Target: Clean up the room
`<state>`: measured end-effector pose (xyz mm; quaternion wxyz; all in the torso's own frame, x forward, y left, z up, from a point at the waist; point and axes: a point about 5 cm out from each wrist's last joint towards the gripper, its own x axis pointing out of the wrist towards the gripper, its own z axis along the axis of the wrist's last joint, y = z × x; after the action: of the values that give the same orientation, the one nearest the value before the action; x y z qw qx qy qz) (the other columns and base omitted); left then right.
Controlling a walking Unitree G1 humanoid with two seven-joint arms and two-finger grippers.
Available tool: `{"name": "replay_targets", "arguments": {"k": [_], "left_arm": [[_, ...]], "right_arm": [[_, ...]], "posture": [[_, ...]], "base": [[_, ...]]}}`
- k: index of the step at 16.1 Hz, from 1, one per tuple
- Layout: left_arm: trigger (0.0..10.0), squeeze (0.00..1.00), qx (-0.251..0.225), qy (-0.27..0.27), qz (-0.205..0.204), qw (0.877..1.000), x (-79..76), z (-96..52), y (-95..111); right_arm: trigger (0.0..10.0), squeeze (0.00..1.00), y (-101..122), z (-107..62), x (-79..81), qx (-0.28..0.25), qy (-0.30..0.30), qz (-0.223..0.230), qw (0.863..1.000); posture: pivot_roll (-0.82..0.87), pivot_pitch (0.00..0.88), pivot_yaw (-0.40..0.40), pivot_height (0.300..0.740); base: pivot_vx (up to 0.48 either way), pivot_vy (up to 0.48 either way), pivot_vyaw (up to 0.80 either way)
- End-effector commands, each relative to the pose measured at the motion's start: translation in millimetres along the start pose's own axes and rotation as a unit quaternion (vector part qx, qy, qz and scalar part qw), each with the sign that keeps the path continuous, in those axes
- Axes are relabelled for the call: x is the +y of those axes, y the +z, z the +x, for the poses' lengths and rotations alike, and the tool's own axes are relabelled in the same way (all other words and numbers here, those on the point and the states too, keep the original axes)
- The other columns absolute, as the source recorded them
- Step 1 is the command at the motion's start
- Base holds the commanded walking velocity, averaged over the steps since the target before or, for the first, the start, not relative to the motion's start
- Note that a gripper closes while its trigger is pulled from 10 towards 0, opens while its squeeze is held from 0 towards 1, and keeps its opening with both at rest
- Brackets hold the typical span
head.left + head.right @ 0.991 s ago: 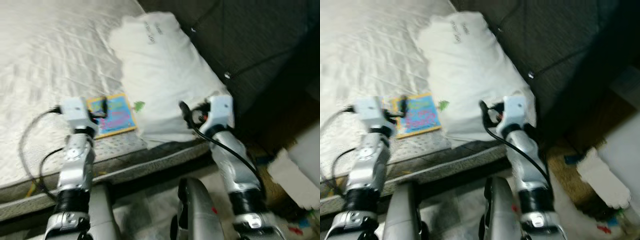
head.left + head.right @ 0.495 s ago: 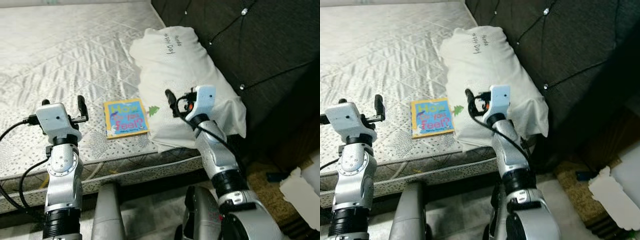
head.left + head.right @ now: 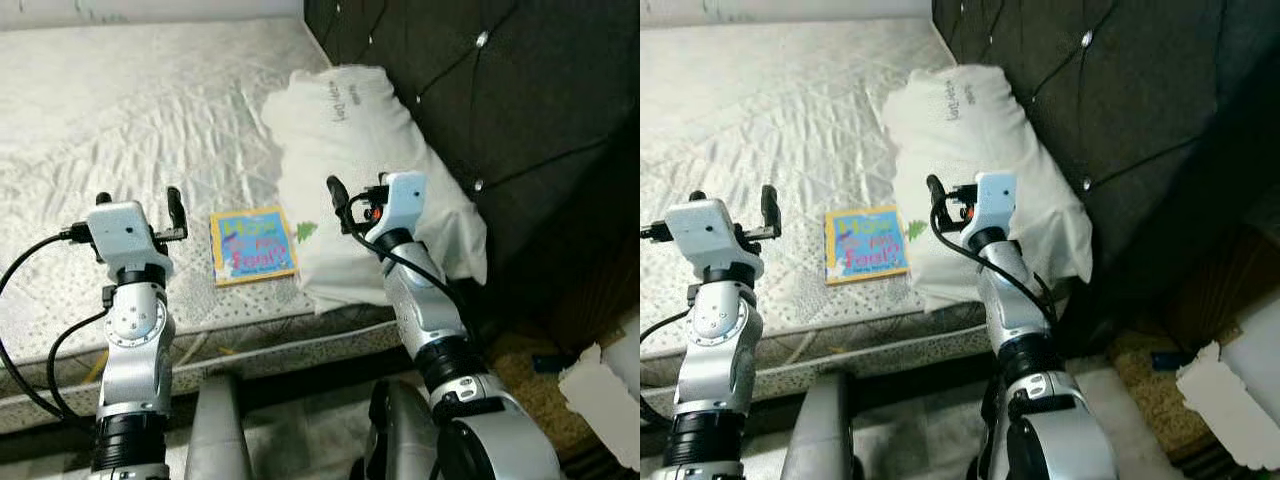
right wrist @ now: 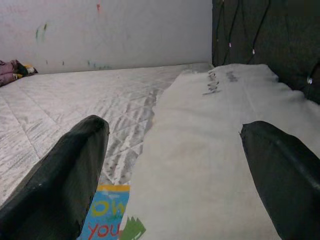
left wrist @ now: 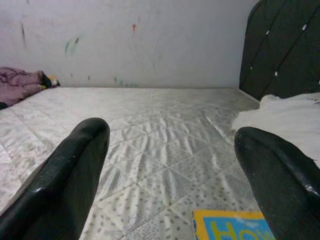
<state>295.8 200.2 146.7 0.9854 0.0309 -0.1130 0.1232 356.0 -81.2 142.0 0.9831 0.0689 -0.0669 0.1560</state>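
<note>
Two claws up: my left gripper hangs over the mattress near its front edge, fingers spread wide, nothing between them.
Right claw: my right gripper hovers over the near end of the white pillow, fingers also parted, nothing held.
Edges: the dark tufted headboard walls off my right; the mattress's front edge runs just below both wrists.
Open room: bare quilted mattress stretches ahead to the white wall.
Book: the colourful book lies flat between my two claws, beside the pillow's edge.
Far corner: a purple bundle of cloth sits by the wall.
</note>
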Motion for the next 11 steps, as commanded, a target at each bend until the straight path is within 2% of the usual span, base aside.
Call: {"name": "replay_targets", "arguments": {"k": [1,3,8,11], "left_arm": [[10.0,0.00,0.005,-0.008,0.014,1.000,-4.5,-0.9,-1.4],[10.0,0.00,0.022,-0.005,0.021,1.000,-11.8,-0.7,-6.1],[10.0,0.00,0.023,-0.010,0.018,1.000,-18.1,-5.0,-7.1],[10.0,0.00,0.035,-0.011,0.007,0.999,-20.8,-6.6,-9.6]], "right_arm": [[10.0,0.00,-2.5,-1.9,-1.4,0.001,-0.004,0.000,1.000],[10.0,0.00,-5.6,-1.6,1.1,0.005,0.005,-0.003,1.000],[10.0,0.00,-10.4,-6.0,-3.3,0.010,0.004,-0.010,1.000],[10.0,0.00,-12.8,-6.9,-5.1,0.014,0.004,-0.013,1.000]], "posture": [[0.08,0.000,-0.033,0.652],[0.08,0.000,-0.037,0.682],[0.07,0.000,-0.048,0.737],[0.07,0.000,-0.052,0.740]], "base": [[0.000,0.000,0.00],[0.000,0.000,0.00],[0.000,0.000,0.00],[0.000,0.000,0.00]]}}
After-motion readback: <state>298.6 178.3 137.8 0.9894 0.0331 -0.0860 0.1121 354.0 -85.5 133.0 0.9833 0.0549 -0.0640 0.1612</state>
